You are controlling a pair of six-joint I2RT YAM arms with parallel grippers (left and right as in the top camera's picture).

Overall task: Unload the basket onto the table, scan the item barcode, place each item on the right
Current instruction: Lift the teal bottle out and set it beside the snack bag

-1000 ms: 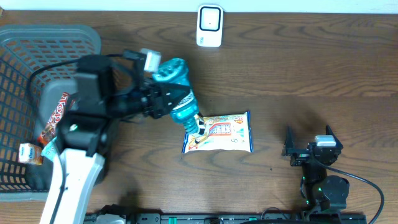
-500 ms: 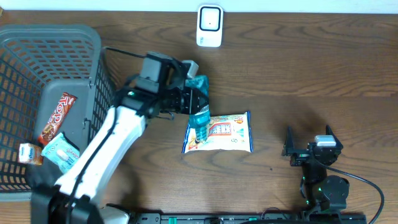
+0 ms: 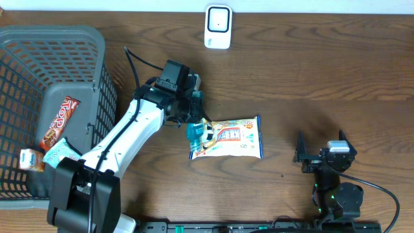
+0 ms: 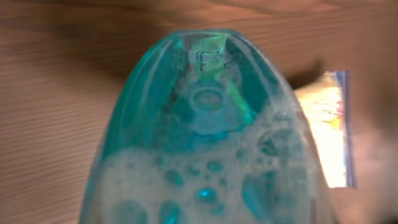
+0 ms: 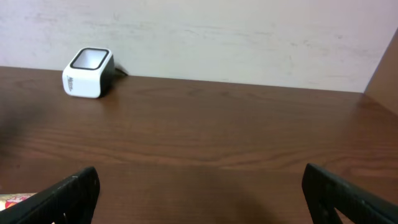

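Since a second ago the bottle [image 3: 193,133] has dropped toward centre frame, clamped in the left fingers [image 3: 189,115], touching or just above the snack packet [image 3: 233,139]. Turned wrong for the scanner [image 3: 218,27], top centre, it possibly won't read. Lower right, the right fingers [image 5: 74,193] stand apart. Brown wooden desk [image 3: 310,77], pale wall [image 5: 249,37].

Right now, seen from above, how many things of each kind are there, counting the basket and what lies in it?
Basket: 1
Scanner: 1
Bottle: 1
Wrapped snacks: 3 (bag on the table; red bar and pale blue packet in the basket)
Small carton: 1
Total: 7
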